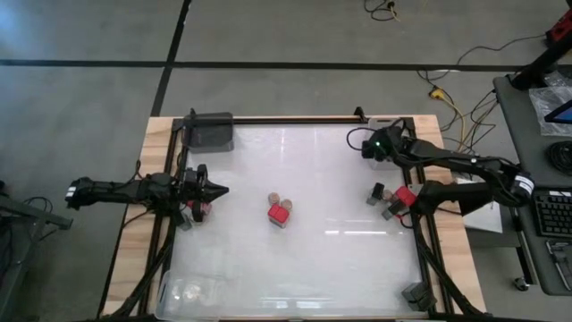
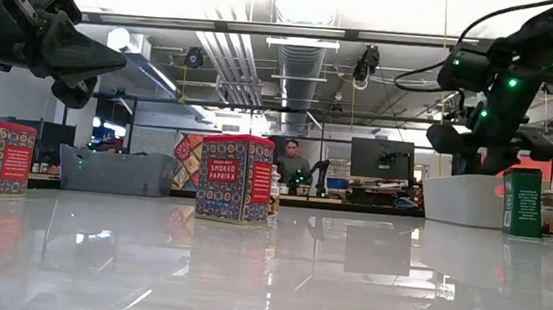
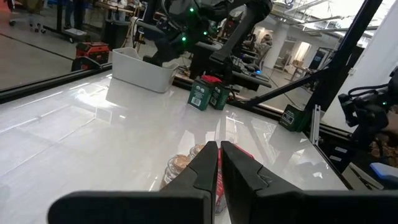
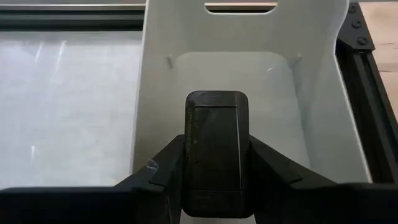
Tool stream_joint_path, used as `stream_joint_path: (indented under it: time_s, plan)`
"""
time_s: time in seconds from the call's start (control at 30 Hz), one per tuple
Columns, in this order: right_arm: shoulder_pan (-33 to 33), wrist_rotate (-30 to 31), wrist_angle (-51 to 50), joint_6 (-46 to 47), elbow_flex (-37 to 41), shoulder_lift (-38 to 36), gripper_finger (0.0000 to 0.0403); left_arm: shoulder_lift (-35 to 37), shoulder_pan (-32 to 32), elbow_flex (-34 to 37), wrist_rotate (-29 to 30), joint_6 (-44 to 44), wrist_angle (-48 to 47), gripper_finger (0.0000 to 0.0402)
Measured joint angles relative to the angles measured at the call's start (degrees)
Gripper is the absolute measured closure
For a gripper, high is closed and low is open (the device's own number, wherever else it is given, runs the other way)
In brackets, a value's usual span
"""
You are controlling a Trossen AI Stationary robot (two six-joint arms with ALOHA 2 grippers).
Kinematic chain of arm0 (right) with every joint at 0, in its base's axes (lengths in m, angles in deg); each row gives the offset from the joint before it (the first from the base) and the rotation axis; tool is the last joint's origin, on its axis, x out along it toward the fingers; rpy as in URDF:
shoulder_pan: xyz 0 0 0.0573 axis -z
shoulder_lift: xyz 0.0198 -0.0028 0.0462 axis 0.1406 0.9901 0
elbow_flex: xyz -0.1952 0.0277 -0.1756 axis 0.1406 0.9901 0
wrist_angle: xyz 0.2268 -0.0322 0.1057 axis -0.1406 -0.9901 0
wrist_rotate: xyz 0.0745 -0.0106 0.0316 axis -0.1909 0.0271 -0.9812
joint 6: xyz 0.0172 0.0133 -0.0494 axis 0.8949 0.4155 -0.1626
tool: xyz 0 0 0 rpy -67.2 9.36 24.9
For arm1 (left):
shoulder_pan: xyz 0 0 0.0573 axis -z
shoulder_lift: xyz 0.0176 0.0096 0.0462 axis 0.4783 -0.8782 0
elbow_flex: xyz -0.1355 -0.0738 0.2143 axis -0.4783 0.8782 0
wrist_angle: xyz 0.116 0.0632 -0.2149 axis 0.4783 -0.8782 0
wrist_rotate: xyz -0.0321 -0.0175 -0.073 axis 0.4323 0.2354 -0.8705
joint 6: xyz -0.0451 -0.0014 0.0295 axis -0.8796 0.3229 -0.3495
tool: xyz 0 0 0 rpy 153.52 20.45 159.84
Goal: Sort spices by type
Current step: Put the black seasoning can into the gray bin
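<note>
My right gripper [image 4: 216,186] hangs over the white bin [image 4: 236,81] at the table's far right corner and is opening on a black blocky spice container [image 4: 216,143]. My left gripper [image 1: 217,190] hovers shut above the table's left side, high in the low view [image 2: 99,64], pointing at the middle. On the table's middle stand a red paprika tin [image 1: 280,215] and two tan-topped jars [image 1: 281,201]. A red tin [image 1: 204,208] stands under my left arm. Near the right edge stand a tan-topped jar [image 1: 377,190], a red tin [image 1: 405,197] and a dark green tin [image 1: 391,211]. My right gripper touches the black container on two opposite side faces [image 4: 189,149], one finger [image 4: 163,168] on each side. The fingers come from above, pointing down into the white bin. The container is lifted clear over the bin's floor.
A grey bin [image 1: 210,131] sits at the far left corner and an empty clear bin [image 1: 192,291] at the near left corner. Bare white tabletop [image 1: 340,259] lies between the groups. A person [image 2: 292,161] shows in the room beyond the table.
</note>
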Motion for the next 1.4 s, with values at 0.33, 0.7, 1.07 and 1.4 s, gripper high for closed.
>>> stream_joint_path:
  time_s: [0.33, 0.7, 1.07, 1.4]
  plan:
    - [-0.03, -2.57, -0.29, 1.59, -0.04, 1.13, 0.0275, 0.00, 0.01, 0.00, 0.00, 0.00, 0.00, 0.0398]
    - [-0.12, -5.74, -1.88, 2.20, -0.56, 1.12, 0.0265, 0.00, -0.01, 0.00, 0.00, 0.01, 0.00, 0.0398]
    - [-0.16, -8.63, -6.81, 1.65, -2.25, 1.09, 0.0247, 0.00, 0.01, 0.00, 0.00, 0.00, 0.00, 0.0398]
    - [-0.19, -9.22, -6.68, 1.02, -2.25, 1.09, 0.0252, 0.00, -0.01, 0.00, 0.02, 0.01, 0.00, 0.0398]
